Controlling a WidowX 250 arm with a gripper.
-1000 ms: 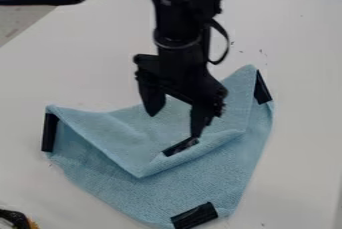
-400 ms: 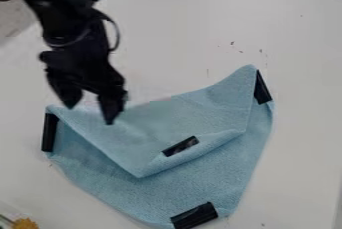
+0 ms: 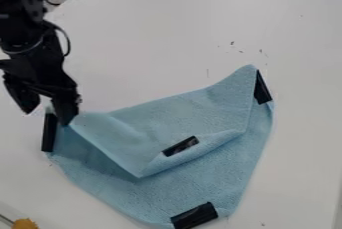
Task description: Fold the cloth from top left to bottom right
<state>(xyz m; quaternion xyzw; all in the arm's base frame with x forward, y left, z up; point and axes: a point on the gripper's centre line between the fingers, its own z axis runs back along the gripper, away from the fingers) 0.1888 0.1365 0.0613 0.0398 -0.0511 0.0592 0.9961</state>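
On the white counter (image 3: 160, 38) lies blue cloth (image 3: 143, 128), partly folded; the fingers (image 3: 64, 107) are apart, holding nothing, at its left corner

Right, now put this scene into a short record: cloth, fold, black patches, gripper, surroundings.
cloth: light blue, partly folded
fold: upper flap laid toward the bottom, its corner short of the bottom edge
black patches: left corner, right corner, flap patch, bottom patch
gripper: black, open, by the cloth's left corner
surface: white table
bottom-left edge: orange-yellow item, cut off by the view
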